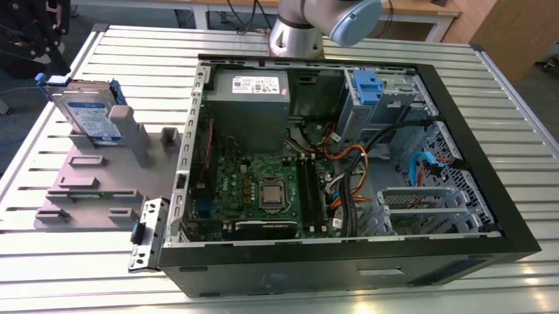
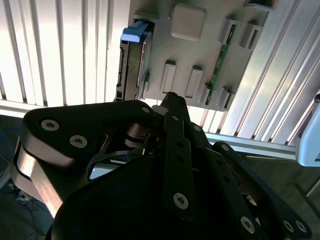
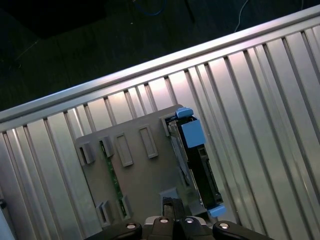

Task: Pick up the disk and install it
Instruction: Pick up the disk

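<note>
The disk [image 1: 88,116] stands on edge in a slot at the far end of a grey holder [image 1: 96,190], its labelled face toward the exterior camera and its blue carrier showing along the top and sides. In both wrist views it is seen from above, edge-on [image 2: 131,65] [image 3: 201,162], with the blue carrier tabs at either end. It sits along one side of the holder [image 2: 200,55] [image 3: 140,180]. Nothing touches it.

The jaws appear in the foreground of both wrist views, closed tip to tip with nothing between them. They hang above the holder, apart from the disk.

A thin green board [image 3: 112,177] [image 2: 220,60] stands on edge in another slot of the holder, on the side away from the disk.

The holder lies on a slatted metal counter [image 1: 52,261], just beside an open black case [image 1: 349,265], on the exterior view's left of it. Inside the case are a motherboard [image 1: 262,190], a grey power supply [image 1: 249,98] and a drive cage with a blue latch [image 1: 367,86]. The arm [image 1: 323,26] rises beyond the case's far wall.
</note>
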Motion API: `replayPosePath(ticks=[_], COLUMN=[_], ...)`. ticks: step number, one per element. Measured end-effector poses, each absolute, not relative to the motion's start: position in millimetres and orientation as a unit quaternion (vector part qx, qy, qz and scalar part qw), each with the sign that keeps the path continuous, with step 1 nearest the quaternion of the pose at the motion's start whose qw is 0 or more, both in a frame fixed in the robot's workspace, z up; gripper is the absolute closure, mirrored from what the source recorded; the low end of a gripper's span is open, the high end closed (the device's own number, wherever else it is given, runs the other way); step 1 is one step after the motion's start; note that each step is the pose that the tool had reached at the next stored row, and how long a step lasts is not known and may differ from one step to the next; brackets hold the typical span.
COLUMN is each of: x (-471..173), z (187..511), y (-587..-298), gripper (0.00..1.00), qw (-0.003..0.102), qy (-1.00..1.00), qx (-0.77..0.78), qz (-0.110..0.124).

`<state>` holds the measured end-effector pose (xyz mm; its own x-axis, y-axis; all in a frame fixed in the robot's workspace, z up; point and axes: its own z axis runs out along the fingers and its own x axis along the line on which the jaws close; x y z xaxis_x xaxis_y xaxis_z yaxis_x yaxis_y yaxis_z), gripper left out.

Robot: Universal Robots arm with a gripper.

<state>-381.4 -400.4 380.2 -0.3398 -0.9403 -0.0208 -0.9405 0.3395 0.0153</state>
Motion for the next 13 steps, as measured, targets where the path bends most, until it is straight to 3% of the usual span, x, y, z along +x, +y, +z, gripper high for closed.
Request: replayPosePath(ticks=[13], x=[-381.4], z=[380.2], y=[-400.4], gripper=[0.89], qw=[0.004], qy=[0.816], qx=[-0.578], qz=[0.012])
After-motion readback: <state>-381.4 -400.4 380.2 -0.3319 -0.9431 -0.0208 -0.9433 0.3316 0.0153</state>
